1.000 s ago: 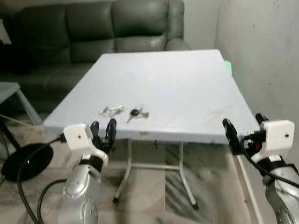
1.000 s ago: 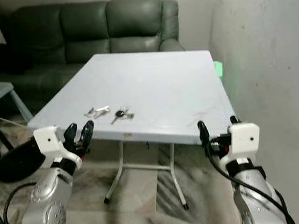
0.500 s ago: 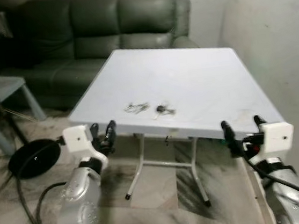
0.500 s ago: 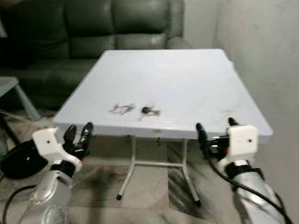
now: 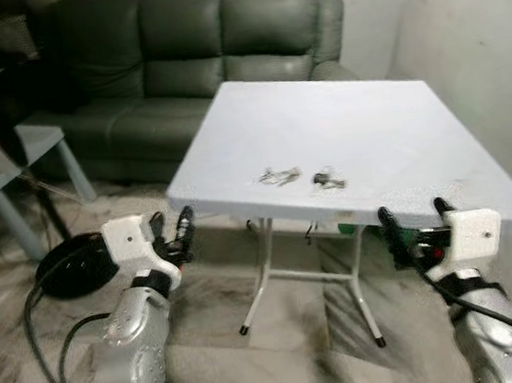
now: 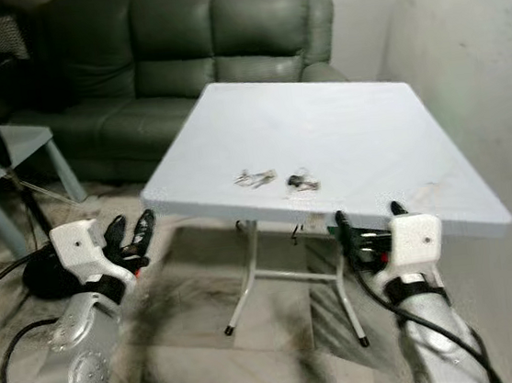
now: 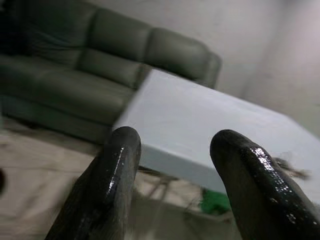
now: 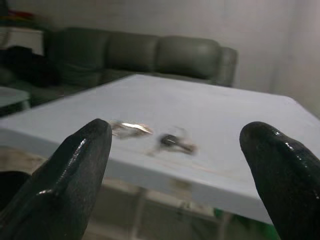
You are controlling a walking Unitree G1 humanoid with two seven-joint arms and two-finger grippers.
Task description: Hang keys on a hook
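Grippers: the left gripper [image 5: 173, 230] and right gripper [image 5: 414, 222] are held spread and empty, short of the table's [image 5: 436, 148] near edge.
Keys: two bunches of keys [image 5: 278, 176] [image 5: 328, 180] lie near that edge.
Change: the table is now seen further right; the camera was turned, nothing grasped.
Beyond: a sofa [image 5: 176, 62] behind the table.

The square white folding table [image 5: 360, 133] on thin white metal legs stands on a grey marbled tile floor [image 5: 284, 355], ahead of both grippers. Two small metal key bunches lie on its top near the front edge: a silver bunch [image 5: 277, 176] and, just beside it toward the right gripper [image 5: 413, 225], a bunch with a black-headed key [image 5: 328, 180].
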